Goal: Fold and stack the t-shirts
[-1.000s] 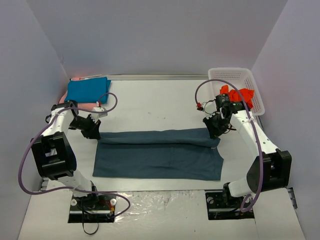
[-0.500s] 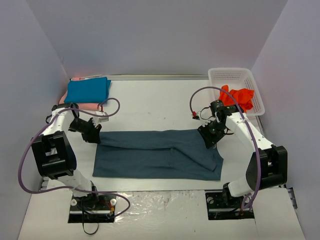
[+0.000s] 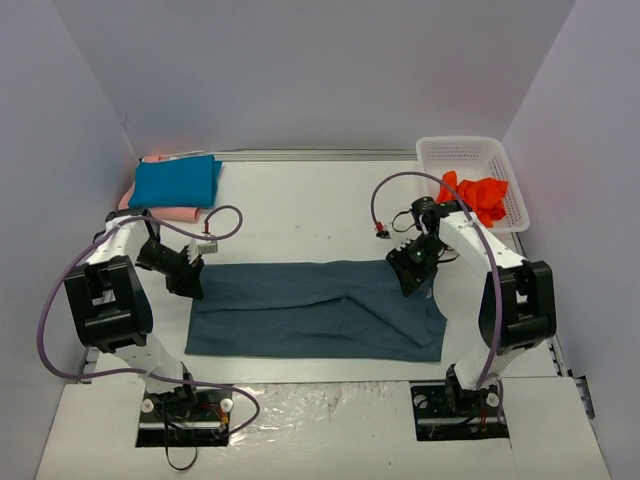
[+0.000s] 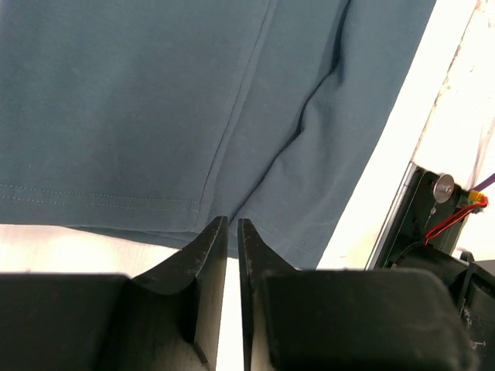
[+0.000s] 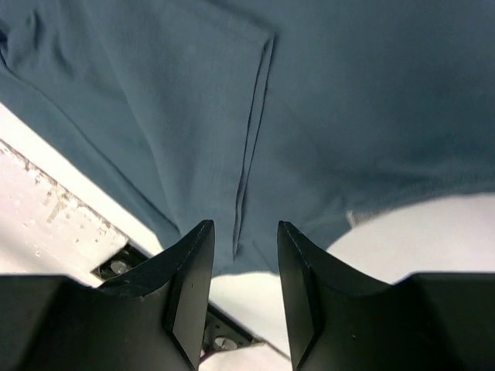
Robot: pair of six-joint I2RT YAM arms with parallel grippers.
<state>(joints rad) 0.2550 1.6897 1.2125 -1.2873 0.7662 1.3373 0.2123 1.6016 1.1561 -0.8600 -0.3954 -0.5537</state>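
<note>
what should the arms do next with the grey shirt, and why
Probably keep the left gripper about where it is and bring the right gripper down and left over the right end of the slate blue-grey t-shirt, to close on the cloth. The left gripper is nearly closed, the right gripper open, neither holds cloth, and both sit low at the far corners of the shirt, which lies flat as a long band. Lowering the right gripper first should let it grasp that end.

Slate blue-grey t-shirt [image 3: 315, 322]: lies flat at the table's centre as a long left-to-right band, with a folded-over layer along its far side.
Teal-blue t-shirt [image 3: 175, 182]: folded, at 10 o'clock, on top of the pink one.
Pale pink t-shirt [image 3: 168, 213]: underneath, only its edges showing.
Orange-red t-shirt [image 3: 478, 195]: crumpled at 2 o'clock, in the white basket [image 3: 460, 142].
</note>
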